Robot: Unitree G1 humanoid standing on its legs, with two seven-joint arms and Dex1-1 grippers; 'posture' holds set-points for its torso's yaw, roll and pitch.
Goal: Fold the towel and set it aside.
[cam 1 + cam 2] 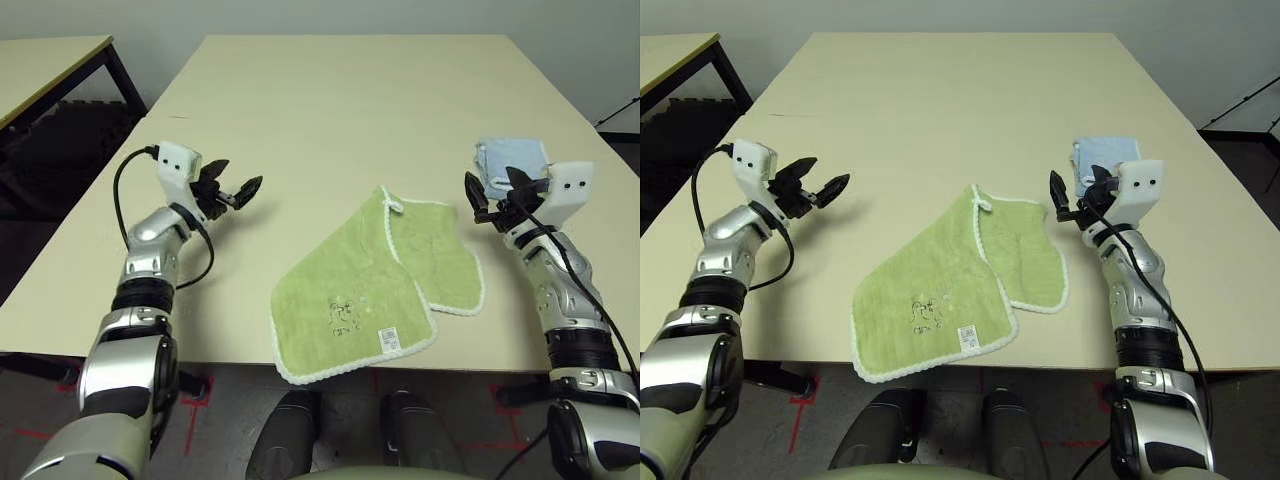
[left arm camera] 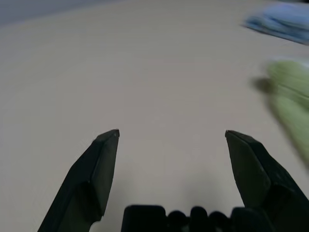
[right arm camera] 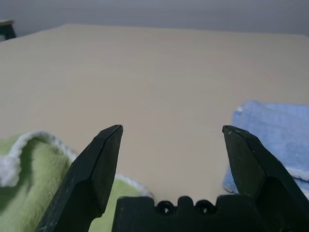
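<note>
Green towel (image 1: pixel 372 292) lying loosely folded at the table's (image 1: pixel 330 110) near edge.
Left gripper (image 1: pixel 240 190) and right gripper (image 1: pixel 488 195) hover on either side, fingers spread, grasping nothing.

— What's lying on the table (image 1: pixel 330 110)?
— The towel (image 1: pixel 345 300): light green terry with white stitched edging, sitting near the table's six o'clock edge.
— Is it lying flat?
— It's lying folded unevenly, one layer overlapping another that's poking out toward three o'clock. A dark drawing (image 1: pixel 343 312) and white label (image 1: pixel 389 340) are facing up; the loop (image 1: pixel 392 200) is pointing to twelve o'clock.
</note>
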